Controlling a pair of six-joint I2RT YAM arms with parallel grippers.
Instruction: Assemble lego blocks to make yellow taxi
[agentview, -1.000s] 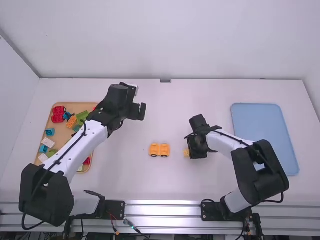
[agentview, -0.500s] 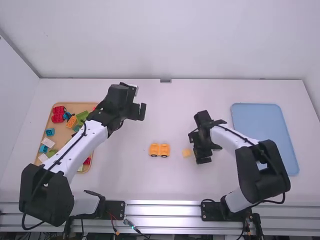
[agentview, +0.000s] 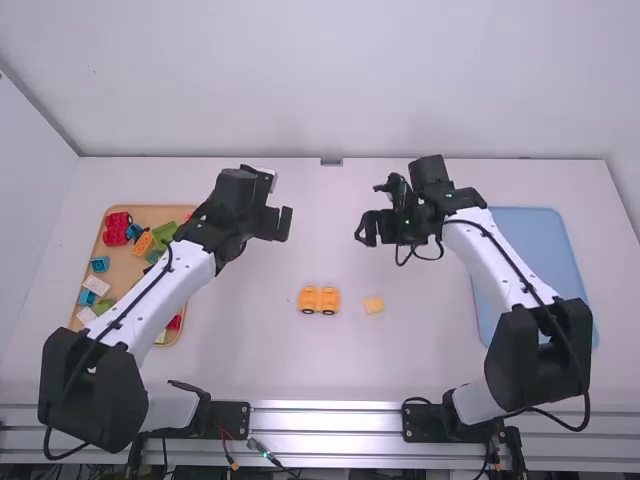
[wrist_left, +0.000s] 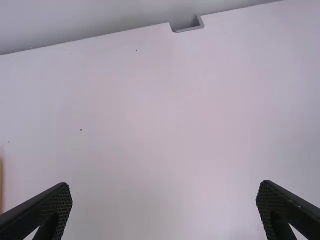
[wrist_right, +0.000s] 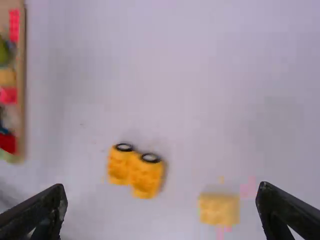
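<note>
High view: the orange car (agentview: 320, 299) sits near the yellow block (agentview: 374, 305). The left gripper (agentview: 279, 223) and right gripper (agentview: 366, 230) have jaws apart. The left arm (agentview: 150, 298) partly hides the brown tray (agentview: 124, 267), the right arm (agentview: 500, 262) the blue tray (agentview: 537, 236).

Wheeled piece (agentview: 319, 294) of orange-yellow colour, its wheels (wrist_right: 151, 157) black with paler centre, single block (agentview: 373, 305) in lighter yellow, tray (agentview: 155, 213) light brown, other tray (agentview: 525, 240) plain pale blue, table (agentview: 300, 370) white, left gripper (agentview: 278, 224) and right gripper (agentview: 377, 228) both black.
</note>
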